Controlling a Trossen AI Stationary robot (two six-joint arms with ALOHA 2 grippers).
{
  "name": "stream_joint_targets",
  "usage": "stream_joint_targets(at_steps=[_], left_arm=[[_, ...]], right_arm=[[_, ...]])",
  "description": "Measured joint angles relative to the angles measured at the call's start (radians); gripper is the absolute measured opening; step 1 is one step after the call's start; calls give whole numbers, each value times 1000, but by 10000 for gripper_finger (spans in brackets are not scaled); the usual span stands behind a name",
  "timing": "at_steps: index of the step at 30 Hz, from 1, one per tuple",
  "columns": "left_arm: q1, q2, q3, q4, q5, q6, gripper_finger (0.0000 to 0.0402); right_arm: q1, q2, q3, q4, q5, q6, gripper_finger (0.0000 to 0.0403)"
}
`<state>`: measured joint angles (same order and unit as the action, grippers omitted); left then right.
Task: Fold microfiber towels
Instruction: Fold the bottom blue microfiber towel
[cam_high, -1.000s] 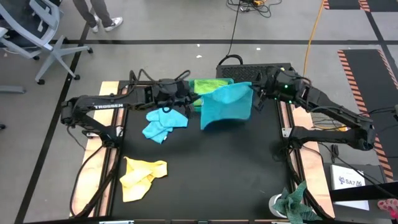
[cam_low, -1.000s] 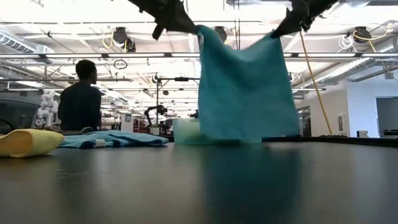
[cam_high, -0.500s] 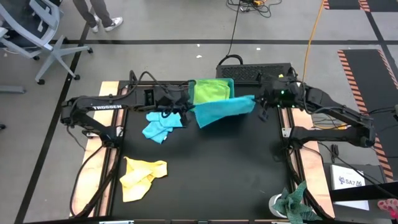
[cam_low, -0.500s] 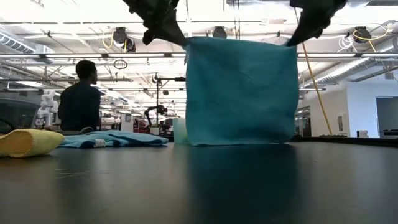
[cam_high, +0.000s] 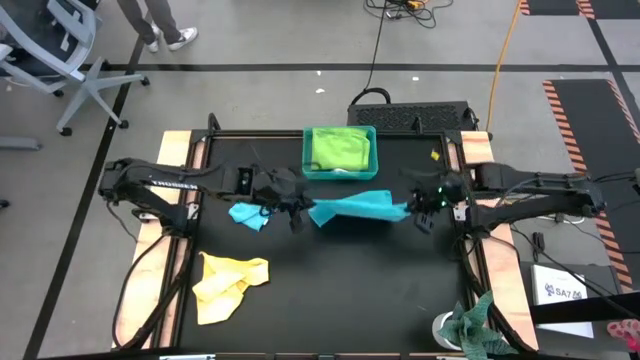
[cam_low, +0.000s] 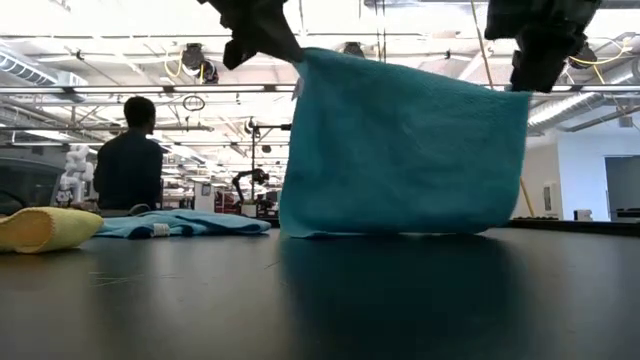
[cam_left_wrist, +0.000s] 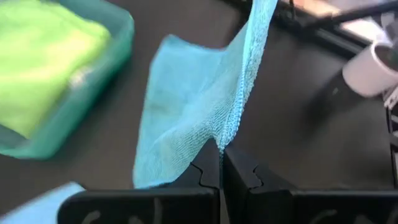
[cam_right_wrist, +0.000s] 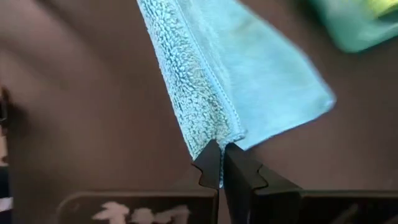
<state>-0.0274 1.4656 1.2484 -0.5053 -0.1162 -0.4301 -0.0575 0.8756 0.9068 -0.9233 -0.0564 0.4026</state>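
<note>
Turquoise towel (cam_high: 355, 208) is being held stretched above mid-table, bottom edge brushing the surface, one top corner being pinched in the left gripper (cam_high: 298, 212), the other in the right gripper (cam_high: 421, 211).

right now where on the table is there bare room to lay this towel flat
The widest bare patch is the black tabletop below the turquoise towel, between the yellow towel and the table's right edge. The back strip right of the teal tray is free but narrow. The left side is crowded: the light blue towel lies beside the left gripper.
</note>
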Motion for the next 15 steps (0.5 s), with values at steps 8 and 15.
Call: stream_joint_targets(at_steps=[8,15], left_arm=[[-113,154,0,56,34,-79,1],[-180,237,-1,104,124,-164,2]], right_arm=[[188,0,-128,196,-1,214,0],[327,0,-239,380,-1,376,0]])
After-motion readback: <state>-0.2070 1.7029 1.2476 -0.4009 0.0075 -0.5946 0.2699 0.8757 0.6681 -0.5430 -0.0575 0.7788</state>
